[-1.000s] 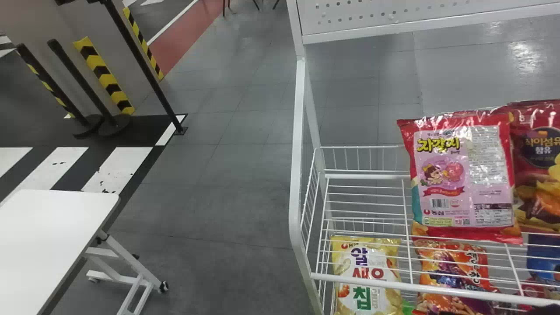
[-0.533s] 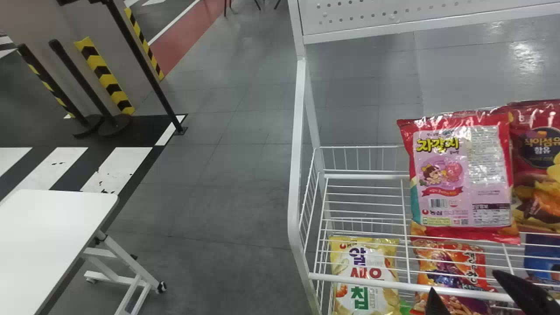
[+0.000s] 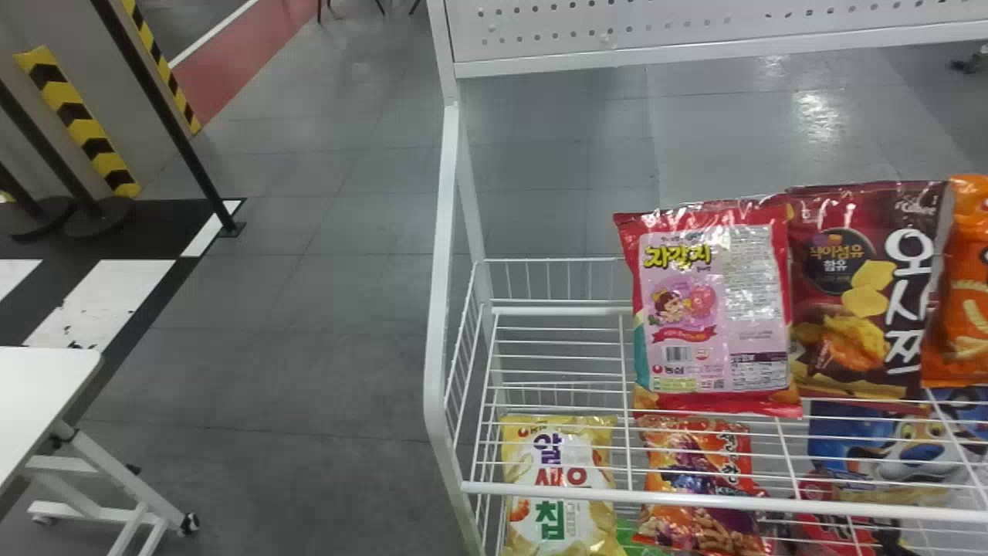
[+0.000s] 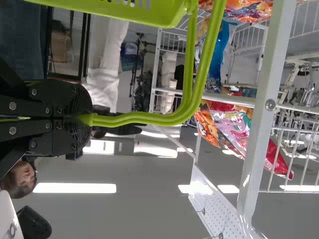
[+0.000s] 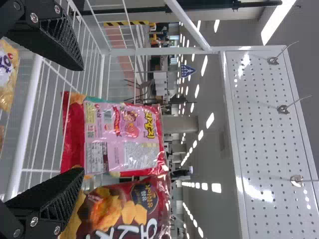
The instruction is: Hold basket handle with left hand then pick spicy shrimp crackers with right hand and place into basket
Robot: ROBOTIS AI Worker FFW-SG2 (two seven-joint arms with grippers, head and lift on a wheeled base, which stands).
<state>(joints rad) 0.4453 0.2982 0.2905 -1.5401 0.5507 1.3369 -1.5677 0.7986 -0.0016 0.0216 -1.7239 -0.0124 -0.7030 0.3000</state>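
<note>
Lime-green basket (image 4: pixel 107 11), pink snack bag (image 3: pixel 714 309) with red borders (teal at one edge), yellow-and-black striped guard (image 3: pixel 80 123)

In the head view, the floor (image 3: pixel 332 371) is surfaced in grey tiles. A white table (image 3: pixel 38 378) on casters is located at 8 o'clock. Black-and-white floor striping (image 3: pixel 100 309) is laid at 9 o'clock, a yellow-and-black strip (image 3: pixel 73 114) is set at 10, and a red floor band (image 3: pixel 224 69) between 10 and 11. A white wire rack (image 3: pixel 695 503) is situated at 4 o'clock, its perforated panel (image 3: pixel 664 23) at 1. In the right wrist view, rectangular ceiling lights (image 5: pixel 210 120) are arranged in rows.
</note>
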